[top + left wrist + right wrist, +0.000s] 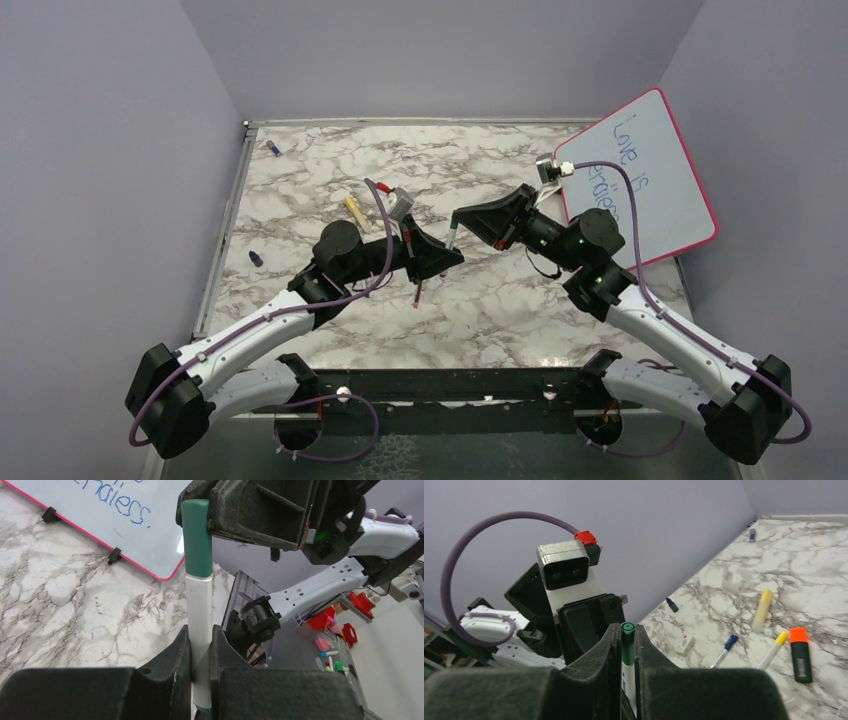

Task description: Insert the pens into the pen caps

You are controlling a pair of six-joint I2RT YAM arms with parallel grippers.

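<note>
Top view: left gripper (pixel 440 258) and right gripper (pixel 478 222) meet nose to nose mid-table, with the white pen (pixel 453 237) bridging them off the surface. One arm per part, presumably so the push runs along the pen axis. From the meeting point: whiteboard (pixel 650 170) at 2 o'clock, yellow pen (pixel 355 208) at 10, one blue cap (pixel 255 258) at 9, dark red pen (pixel 417 290) at 7, close under the left gripper. None sits in the line of push. Left wrist: left pincer clenched on the white barrel low down, green cap (pixel 196 535) at 12, pinched by the right pincer. Cap rim meets the barrel shoulder; looks seated or close, can't tell if fully home. Right wrist: right pincer clamped on the cap, seen end-on. On the table (pixel 824 580) at 3–4 o'clock: blue-tipped pen (pixel 724 650), yellow-tipped pen (pixel 773 650), black highlighter (pixel 800 655). All well apart from the grip; the pens are likely next, the highlighter is one to skip.
</note>
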